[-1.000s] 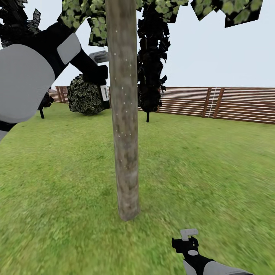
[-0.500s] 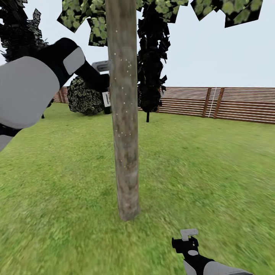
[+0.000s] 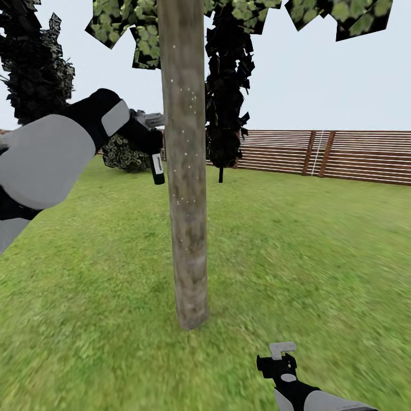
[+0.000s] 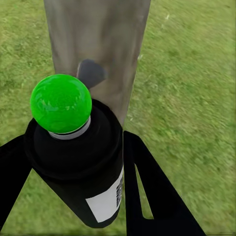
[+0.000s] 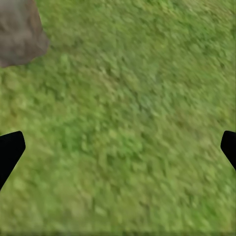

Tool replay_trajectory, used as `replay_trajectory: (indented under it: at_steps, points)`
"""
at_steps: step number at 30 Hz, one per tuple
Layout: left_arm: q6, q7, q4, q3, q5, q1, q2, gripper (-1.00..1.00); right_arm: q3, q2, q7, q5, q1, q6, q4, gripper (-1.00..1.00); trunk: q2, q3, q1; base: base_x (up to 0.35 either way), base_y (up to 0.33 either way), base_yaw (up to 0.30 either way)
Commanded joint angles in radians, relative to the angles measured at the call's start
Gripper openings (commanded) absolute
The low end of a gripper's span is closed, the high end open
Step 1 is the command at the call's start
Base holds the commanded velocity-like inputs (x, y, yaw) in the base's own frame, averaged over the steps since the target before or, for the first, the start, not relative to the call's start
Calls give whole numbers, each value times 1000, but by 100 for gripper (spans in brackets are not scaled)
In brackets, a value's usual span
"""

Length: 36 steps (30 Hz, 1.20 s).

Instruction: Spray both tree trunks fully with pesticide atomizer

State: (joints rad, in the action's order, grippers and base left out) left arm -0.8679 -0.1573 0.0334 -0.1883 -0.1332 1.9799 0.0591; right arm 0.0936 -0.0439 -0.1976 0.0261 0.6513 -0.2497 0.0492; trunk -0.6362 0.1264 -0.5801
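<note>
A tree trunk (image 3: 185, 171), straight and grey-brown, rises from the lawn right in front of me, with leaves (image 3: 123, 23) above. Small white specks of pesticide (image 3: 181, 137) dot its bark. My left gripper (image 3: 149, 142) is raised just left of the trunk and is shut on the pesticide atomizer (image 3: 157, 168), a black bottle with a white label. The left wrist view has the atomizer (image 4: 78, 157) between the black fingers (image 4: 152, 196), with a green ball on it, close to the trunk (image 4: 98, 39). My right gripper (image 3: 279, 355) hangs low over the grass, open and empty (image 5: 118, 152).
A brown slatted fence (image 3: 342, 154) runs across the back right. A dark cypress (image 3: 228, 85) stands behind the trunk, a round bush (image 3: 123, 154) and another dark tree (image 3: 34, 68) to the left. Open lawn (image 3: 319, 245) spreads around the trunk, whose base (image 5: 19, 34) lies near my right gripper.
My left arm has come down along the trunk, carrying the atomizer lower. The right arm and the camera have stayed put.
</note>
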Motion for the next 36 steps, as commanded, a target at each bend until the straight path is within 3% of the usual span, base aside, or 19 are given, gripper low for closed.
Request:
replay_trajectory:
  at_steps: [1, 6, 15, 22, 27, 32, 36]
  points:
    - [-2, -5, 2, -8, -9, -14, 0, -100, 8, -1, -6, 3, 2, -5, 5, 100, -2, 2, 0, 0, 0, 0]
    - [26, -5, 2, -8, -13, -47, -3, -100, 8, -1, -6, 3, 2, -5, 5, 100, -2, 2, 0, 0, 0, 0]
    - [50, -5, 5, 0, -15, -56, -33, -100, 8, -1, -6, 3, 2, -5, 6, 100, -2, 2, 0, 0, 0, 0]
    - [54, -5, -1, 5, -14, -90, -34, -100, 8, -1, -6, 3, 2, -5, 5, 100, -2, 2, 0, 0, 0, 0]
    - [113, -8, -3, 6, -11, -150, -21, -100, 8, -1, -6, 3, 2, -5, 5, 100, -2, 2, 0, 0, 0, 0]
    - [122, -8, -4, 5, -12, -181, 21, -100, 8, -1, -6, 3, 2, -5, 5, 100, -2, 2, 0, 0, 0, 0]
    - [123, -8, -2, 5, -14, -214, 26, -100, 8, -1, -6, 3, 2, -5, 5, 100, -2, 2, 0, 0, 0, 0]
